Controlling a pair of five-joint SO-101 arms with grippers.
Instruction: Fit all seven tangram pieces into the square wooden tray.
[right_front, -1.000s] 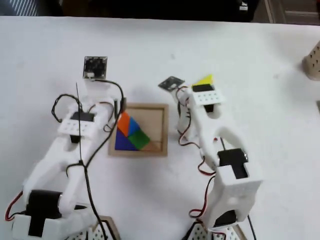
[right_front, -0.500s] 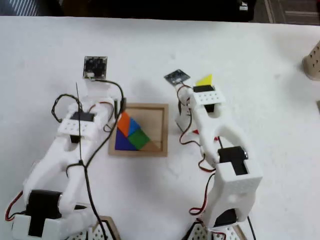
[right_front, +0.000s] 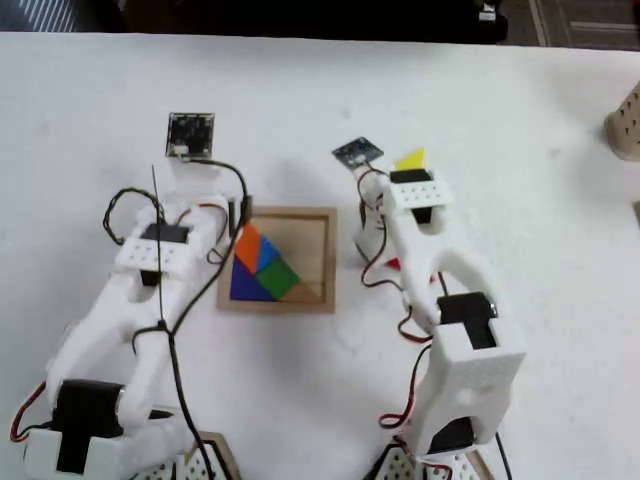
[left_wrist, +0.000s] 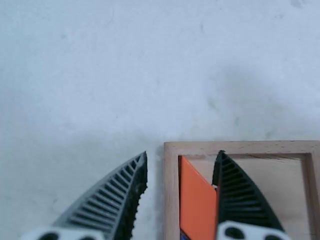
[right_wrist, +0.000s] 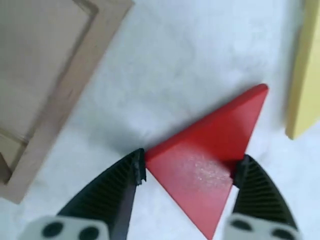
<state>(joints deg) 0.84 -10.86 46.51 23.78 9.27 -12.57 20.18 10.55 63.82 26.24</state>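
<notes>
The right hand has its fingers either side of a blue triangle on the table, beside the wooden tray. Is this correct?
No, the triangle is red, not blue. The right wrist view shows the right hand straddling it on the table beside the wooden tray.

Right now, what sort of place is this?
Probably a robotics lab bench: a left arm and a right arm with bare wiring on a white table, a wooden tray holding tangram pieces, and a red piece loose beside it.
</notes>
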